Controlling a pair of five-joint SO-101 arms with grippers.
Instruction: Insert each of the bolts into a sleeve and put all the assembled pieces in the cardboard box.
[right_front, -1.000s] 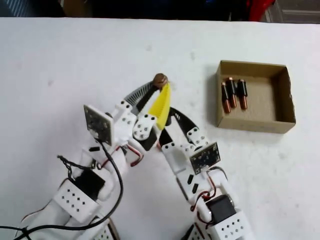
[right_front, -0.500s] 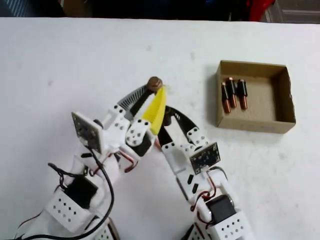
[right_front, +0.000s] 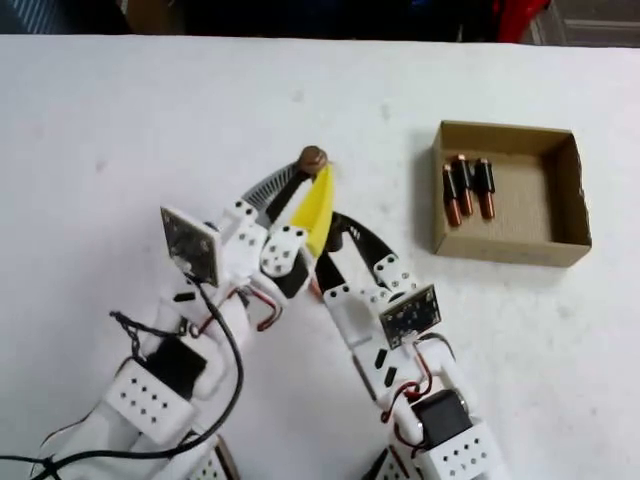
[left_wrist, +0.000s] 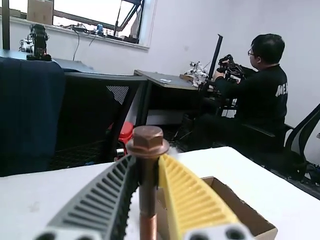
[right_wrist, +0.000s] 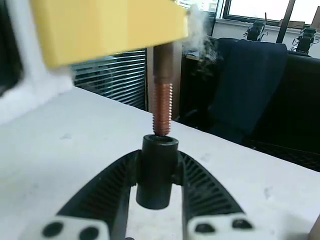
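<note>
1. Bolt (left_wrist: 147, 185) stands upright with its head on top. The left arm's fingers (left_wrist: 195, 200), one grey and one yellow, are clamped narrowly on the shank just under the head.
2. The sleeve (right_wrist: 158, 172) also stands upright. The right arm's fingers (right_wrist: 107, 192) are closed on it from both sides around its middle.
3. The bolt's threaded tip hangs straight above the sleeve, right at its mouth, and the two long axes look lined up and vertical. I cannot tell whether the thread has already entered the bore.
4. As I judge it, the next move calls for a short, straight closing along that shared axis. A slight tilt of either piece could catch the thread on the sleeve's rim.
5. The cardboard box (right_front: 505, 247) sits well apart from the sleeve, on the right arm's side. Three assembled pieces (right_front: 466, 188) lie side by side inside it. The right arm looks nearer for the drop-off.
6. The white counter (right_front: 150, 110) spreads beneath the sleeve. In the room beyond the sleeve are a dark chair (right_wrist: 250, 85) and a bright window (left_wrist: 95, 12).
</note>
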